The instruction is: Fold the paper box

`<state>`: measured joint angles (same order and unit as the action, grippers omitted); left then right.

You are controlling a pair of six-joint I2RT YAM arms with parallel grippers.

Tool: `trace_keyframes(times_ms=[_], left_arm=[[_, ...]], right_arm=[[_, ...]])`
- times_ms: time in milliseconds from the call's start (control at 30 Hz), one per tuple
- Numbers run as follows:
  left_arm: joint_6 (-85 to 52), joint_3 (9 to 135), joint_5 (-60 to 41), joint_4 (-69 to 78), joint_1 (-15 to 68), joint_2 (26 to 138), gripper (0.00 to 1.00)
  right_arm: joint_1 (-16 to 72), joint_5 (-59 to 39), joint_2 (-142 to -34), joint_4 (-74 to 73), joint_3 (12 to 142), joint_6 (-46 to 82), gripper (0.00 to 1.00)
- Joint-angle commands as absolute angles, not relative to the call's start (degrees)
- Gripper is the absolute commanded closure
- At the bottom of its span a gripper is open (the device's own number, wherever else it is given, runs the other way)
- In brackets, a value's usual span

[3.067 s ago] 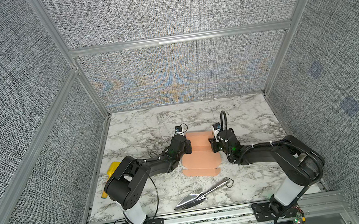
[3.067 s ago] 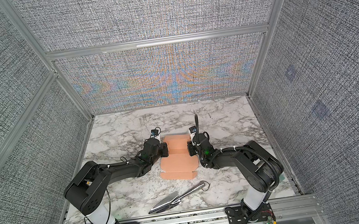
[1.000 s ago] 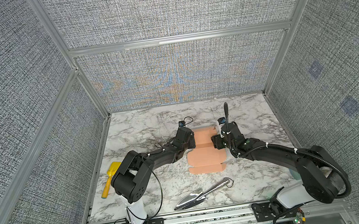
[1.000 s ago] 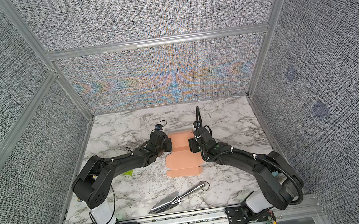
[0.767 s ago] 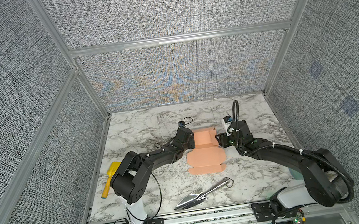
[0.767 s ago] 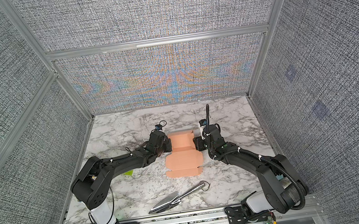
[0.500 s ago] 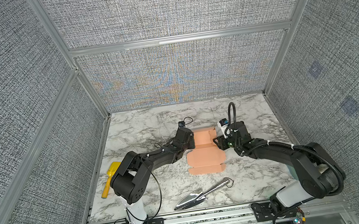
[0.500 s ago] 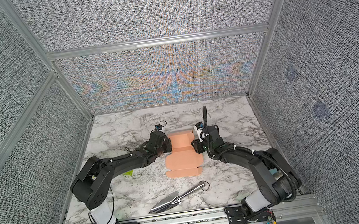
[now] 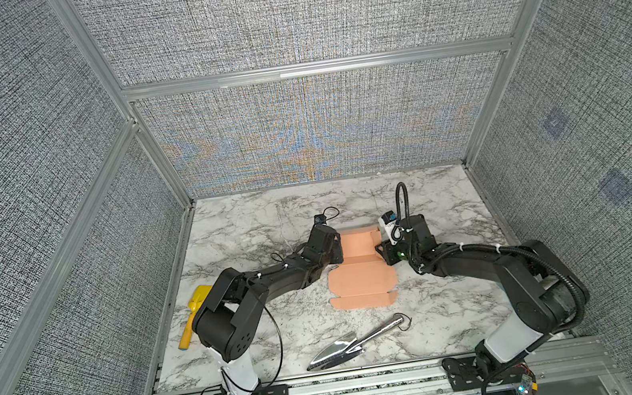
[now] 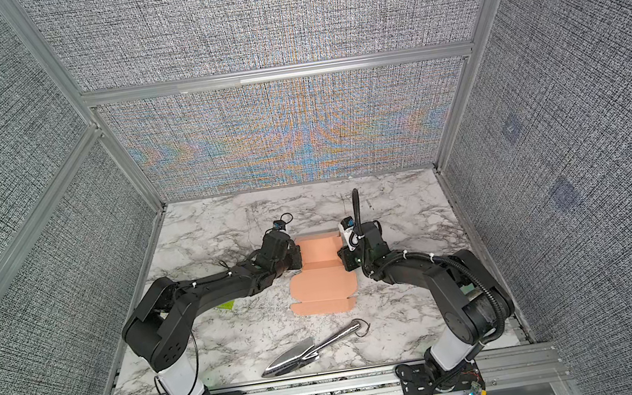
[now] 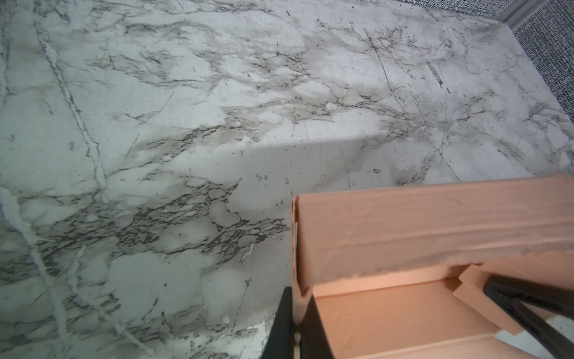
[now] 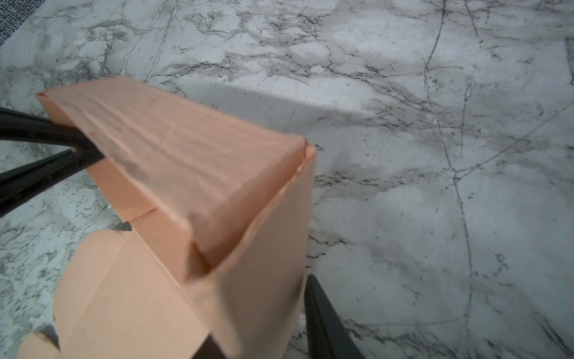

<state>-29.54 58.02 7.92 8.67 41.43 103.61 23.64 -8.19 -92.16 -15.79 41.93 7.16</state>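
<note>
Clamped left claw (image 11: 296, 329) tight on left wall of paper box (image 9: 361, 280) and straddled right wall with right claw (image 12: 261, 314), grip there unclear.

Both arms reach low and forward, wrists angled inward. Left gripper (image 9: 336, 248) clamps a side wall of the paper box (image 9: 361, 280). Right gripper (image 9: 380, 249) jaws stand apart, straddling the opposite wall.
</note>
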Motion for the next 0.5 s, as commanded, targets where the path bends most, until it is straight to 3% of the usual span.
trace_keyframes(times_ms=[0,467], left_arm=[[-29.27,57.74,7.38,6.48,41.44,103.19,1.00],[-29.49,57.87,6.59,6.68,41.40,102.92,1.00]], right_arm=[[24.04,-5.35,-92.83,-17.69,42.69,7.03,0.73],[27.37,3.97,-95.39,-14.63,45.94,7.68,1.00]])
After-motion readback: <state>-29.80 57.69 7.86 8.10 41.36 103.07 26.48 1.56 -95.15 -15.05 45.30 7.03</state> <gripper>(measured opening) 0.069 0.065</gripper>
